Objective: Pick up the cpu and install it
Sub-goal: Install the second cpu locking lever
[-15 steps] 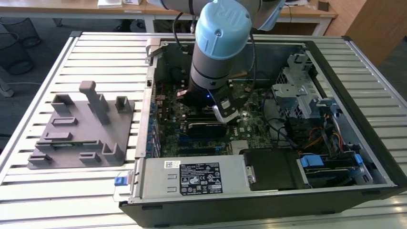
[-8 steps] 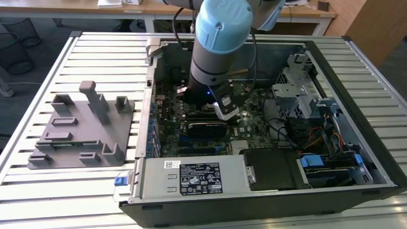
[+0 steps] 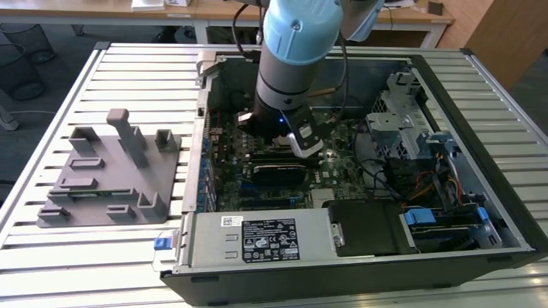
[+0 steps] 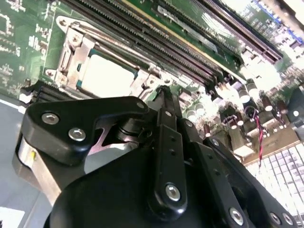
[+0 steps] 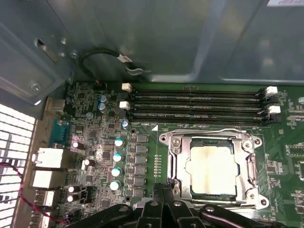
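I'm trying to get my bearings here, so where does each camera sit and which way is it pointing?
Exterior view: off the arm, above, looking down into the open computer case; the arm descends over the motherboard.
First wrist view: on the wrist, facing the cpu in its socket; claw linkage at the edge.
Second wrist view: behind the claw, low over the board.
Both wrist views share the cpu.

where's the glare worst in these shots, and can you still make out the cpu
In the second wrist view glare washes out the motherboard's far corner and whitens the cpu in its socket frame. In the first wrist view the cpu shines pale but its outline stays clear. The exterior view is evenly lit, the arm covering the socket.
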Controlling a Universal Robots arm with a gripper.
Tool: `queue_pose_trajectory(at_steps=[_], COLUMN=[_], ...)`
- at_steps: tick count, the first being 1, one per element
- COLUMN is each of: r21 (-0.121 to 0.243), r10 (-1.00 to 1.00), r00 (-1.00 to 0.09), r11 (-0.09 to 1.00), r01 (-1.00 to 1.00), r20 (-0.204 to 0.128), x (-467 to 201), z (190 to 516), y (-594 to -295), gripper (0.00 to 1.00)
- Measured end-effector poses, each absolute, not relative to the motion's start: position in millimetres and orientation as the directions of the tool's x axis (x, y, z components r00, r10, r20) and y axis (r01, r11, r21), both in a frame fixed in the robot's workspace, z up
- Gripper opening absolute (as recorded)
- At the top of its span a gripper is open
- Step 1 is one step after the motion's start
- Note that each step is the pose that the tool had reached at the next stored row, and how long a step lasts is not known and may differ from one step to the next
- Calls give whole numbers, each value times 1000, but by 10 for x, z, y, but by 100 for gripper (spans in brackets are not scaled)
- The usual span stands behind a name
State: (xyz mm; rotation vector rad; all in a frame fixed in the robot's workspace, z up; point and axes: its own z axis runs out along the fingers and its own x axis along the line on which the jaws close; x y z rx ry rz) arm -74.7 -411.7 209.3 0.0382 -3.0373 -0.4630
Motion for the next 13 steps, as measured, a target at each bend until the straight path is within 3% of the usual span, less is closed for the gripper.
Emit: queue_pose_trajectory(at_steps=[13], r21=[298], r10=[-35], r00=[-997], r11=[954], r01=[-14], r20=[64], x=[-748], z=[2308], y=[-4117], gripper=[11])
